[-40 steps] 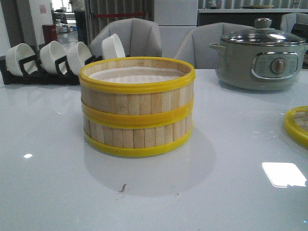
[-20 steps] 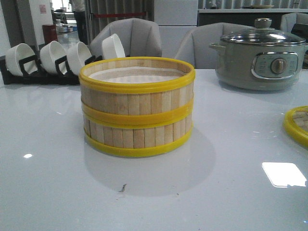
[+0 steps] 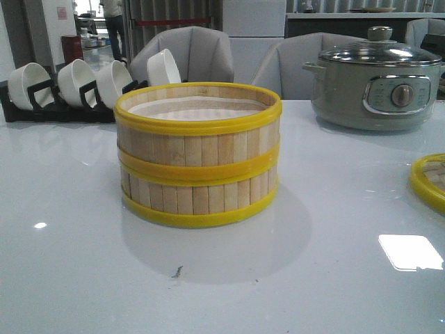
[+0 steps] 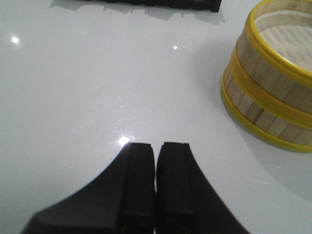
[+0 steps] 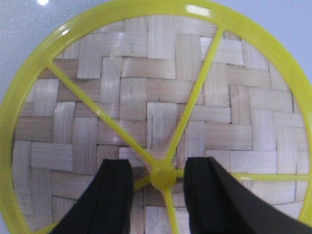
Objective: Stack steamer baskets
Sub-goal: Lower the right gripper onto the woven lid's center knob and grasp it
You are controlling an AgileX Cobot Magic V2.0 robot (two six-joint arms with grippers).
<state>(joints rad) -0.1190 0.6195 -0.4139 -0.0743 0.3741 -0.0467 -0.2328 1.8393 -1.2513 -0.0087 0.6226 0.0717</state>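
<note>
Two baskets (image 3: 198, 154) sit stacked mid-table (image 3: 83, 278). The lid (image 3: 429, 181) lies flat at their 3 o'clock, well apart. The right gripper (image 5: 157, 178) hangs over it, fingers parted either side of the hub (image 5: 162, 176). The left gripper (image 4: 156, 158) is pinched together, empty, over bare table.

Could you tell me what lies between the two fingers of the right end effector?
In the right wrist view, the open right end effector straddles the small yellow hub knob at the centre of the woven lid.
</note>
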